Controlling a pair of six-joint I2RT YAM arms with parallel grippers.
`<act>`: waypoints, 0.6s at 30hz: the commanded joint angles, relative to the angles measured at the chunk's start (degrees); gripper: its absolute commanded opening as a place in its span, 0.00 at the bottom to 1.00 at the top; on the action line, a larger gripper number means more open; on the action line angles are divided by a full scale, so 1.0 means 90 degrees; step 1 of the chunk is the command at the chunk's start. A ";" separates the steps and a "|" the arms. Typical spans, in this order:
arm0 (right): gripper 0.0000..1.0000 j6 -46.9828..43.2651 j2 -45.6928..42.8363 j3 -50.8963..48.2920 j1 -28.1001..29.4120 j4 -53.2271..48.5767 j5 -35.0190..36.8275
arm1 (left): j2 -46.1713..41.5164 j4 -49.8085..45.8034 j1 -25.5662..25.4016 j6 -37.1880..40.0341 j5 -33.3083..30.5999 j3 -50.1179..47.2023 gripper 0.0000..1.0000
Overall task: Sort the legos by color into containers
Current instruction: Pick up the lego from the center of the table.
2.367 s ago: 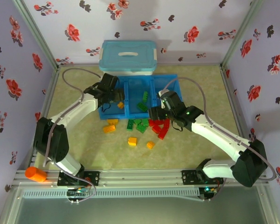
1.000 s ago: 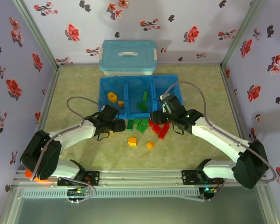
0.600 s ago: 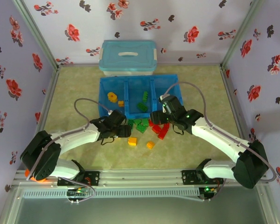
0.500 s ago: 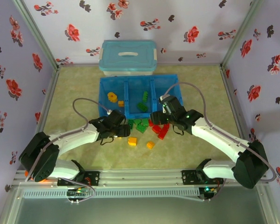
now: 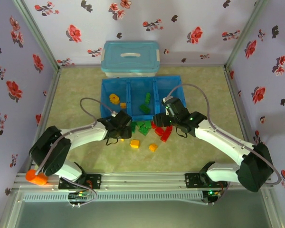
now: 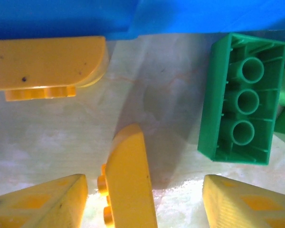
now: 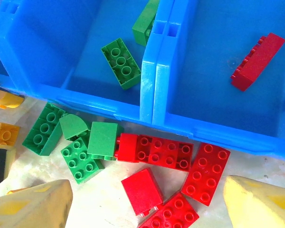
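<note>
Left wrist cam: left gripper point(image 6: 143, 202) jaws apart, straddling a curved yellow lego point(image 6: 128, 175) lying on the desk point(image 6: 171, 118). There is a gap on both sides, so neither finger touches it. Second yellow lego point(image 6: 47, 61) sits ahead-left, right at the blue tray point(image 6: 133, 16) wall. An upside-down green lego point(image 6: 240, 97) sits ahead-right, just beside the same wall. Right wrist cam: right gripper point(image 7: 147, 204) jaws wide apart, clamped on nothing, hovering over the red legos point(image 7: 164, 152) clustered on the desk just outside the tray's front wall. Green legos point(image 7: 80, 159) butt up against the red cluster on its left. Inside the tray there are two green bricks point(image 7: 121, 62) in the middle compartment and one red brick point(image 7: 257, 61) in the right compartment. Top external: yellow pieces point(image 5: 115, 99) in the left compartment, two more loose yellow legos point(image 5: 134, 143) on the desk nearer the arm bases. Lidded box point(image 5: 130, 57) sits behind the tray, orange cylinder point(image 5: 36, 177) by the left arm's base.
</note>
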 commanded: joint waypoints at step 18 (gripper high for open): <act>0.82 0.0159 -0.0227 -0.0148 -0.0038 -0.0006 0.0164 | -0.0697 -0.1095 -0.0099 0.0304 -0.0877 0.0797 0.27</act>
